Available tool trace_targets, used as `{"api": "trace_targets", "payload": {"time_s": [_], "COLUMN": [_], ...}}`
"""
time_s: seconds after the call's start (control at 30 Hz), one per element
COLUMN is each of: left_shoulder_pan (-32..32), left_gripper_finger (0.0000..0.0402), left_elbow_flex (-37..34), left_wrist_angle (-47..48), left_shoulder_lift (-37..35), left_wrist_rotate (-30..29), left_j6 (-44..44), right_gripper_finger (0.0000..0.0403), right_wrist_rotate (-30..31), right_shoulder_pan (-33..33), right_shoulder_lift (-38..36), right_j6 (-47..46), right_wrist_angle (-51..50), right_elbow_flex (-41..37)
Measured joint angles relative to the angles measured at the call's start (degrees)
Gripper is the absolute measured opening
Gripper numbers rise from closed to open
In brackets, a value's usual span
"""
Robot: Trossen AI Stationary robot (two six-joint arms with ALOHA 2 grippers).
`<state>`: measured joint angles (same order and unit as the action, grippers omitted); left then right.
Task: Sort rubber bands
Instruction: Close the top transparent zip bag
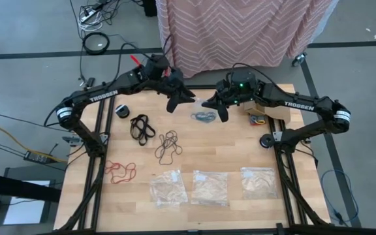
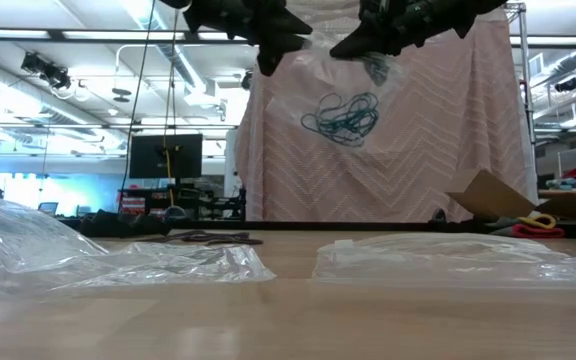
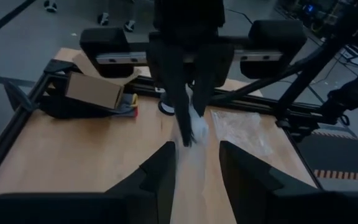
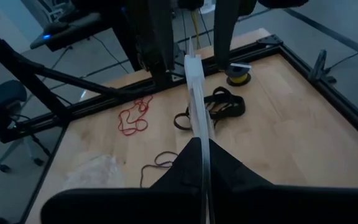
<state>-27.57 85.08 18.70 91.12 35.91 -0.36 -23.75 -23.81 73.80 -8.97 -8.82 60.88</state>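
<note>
A clear plastic bag (image 2: 338,85) with teal-blue rubber bands (image 2: 343,115) inside hangs high above the table's far middle. My right gripper (image 4: 204,149) is shut on its top edge. My left gripper (image 3: 197,162) is open just left of it, its fingers (image 4: 160,37) standing on either side of the same edge, apart from it. On the table lie black rubber bands (image 1: 142,126), dark brown ones (image 1: 168,145) and red ones (image 1: 119,171). My right gripper pinches the bag's top edge (image 4: 196,115) between its two fingers, which come from the table's right side, slanting slightly down and lying along that edge. The bag hangs below the fingers, clear of the table, with the teal-blue bands gathered in its lower part.
Three clear bags (image 1: 168,187) (image 1: 211,187) (image 1: 258,181) lie in a row near the front edge. A cardboard box (image 1: 266,111) sits at the far right, with a small roll (image 1: 265,140) near it and another (image 1: 122,111) at the far left.
</note>
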Motion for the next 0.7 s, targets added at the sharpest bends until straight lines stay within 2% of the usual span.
{"api": "trace_targets", "payload": {"time_s": [0.3, 0.7], "left_shoulder_pan": [0.21, 0.21], "left_gripper_finger": [0.0124, 0.0028], "left_elbow_flex": [0.0, 0.0], "left_wrist_angle": [-2.51, -2.44], "left_shoulder_lift": [0.08, 0.08], "left_wrist_rotate": [-0.49, 0.47], "left_j6": [-0.59, -0.51], "right_gripper_finger": [0.0, 0.0], "right_wrist_rotate": [0.02, 0.07], "right_shoulder_pan": [0.0, 0.0], "right_shoulder_lift": [0.0, 0.02], "right_j6": [-0.37, -0.37], "right_wrist_angle": [-0.02, 0.06], "right_elbow_flex": [0.0, 0.0]}}
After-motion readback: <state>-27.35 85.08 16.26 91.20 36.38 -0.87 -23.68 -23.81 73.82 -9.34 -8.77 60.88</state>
